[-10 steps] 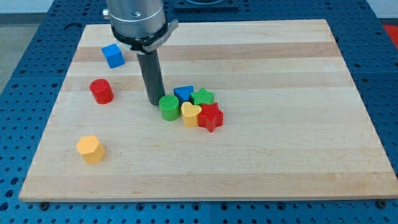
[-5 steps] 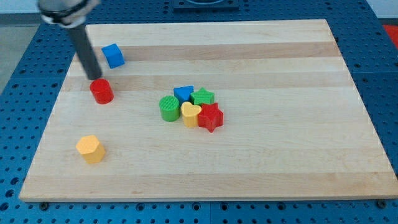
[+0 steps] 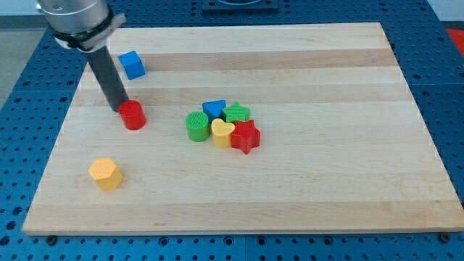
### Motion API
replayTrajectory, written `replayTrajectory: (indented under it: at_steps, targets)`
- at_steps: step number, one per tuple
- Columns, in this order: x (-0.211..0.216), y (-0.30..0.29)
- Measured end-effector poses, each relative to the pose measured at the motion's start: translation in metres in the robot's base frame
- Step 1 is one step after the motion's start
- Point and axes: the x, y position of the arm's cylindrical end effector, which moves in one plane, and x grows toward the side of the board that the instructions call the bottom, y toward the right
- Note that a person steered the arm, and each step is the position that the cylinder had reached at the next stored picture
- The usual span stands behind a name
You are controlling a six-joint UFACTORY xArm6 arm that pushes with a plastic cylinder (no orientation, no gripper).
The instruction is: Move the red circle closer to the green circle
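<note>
The red circle (image 3: pixel 133 114) stands on the wooden board's left half. My tip (image 3: pixel 119 109) touches its upper left side. The green circle (image 3: pixel 196 125) stands to the right of it, at the left end of a tight cluster near the board's middle. A gap of bare wood lies between the two circles.
The cluster also holds a blue triangle (image 3: pixel 214 109), a green star (image 3: pixel 236 113), a yellow heart (image 3: pixel 222 133) and a red star (image 3: pixel 246 135). A blue cube (image 3: pixel 131 64) sits at the upper left. A yellow hexagon (image 3: pixel 106 173) sits at the lower left.
My tip went from beside the green circle to the red circle's upper left. It then pushed the red circle a little to the right and down, toward the green circle.
</note>
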Motion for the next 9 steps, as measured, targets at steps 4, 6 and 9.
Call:
replayTrajectory:
  at_steps: [4,6,9]
  targets:
    - [0.054,0.044]
    - [0.086,0.015]
    - [0.090,0.073]
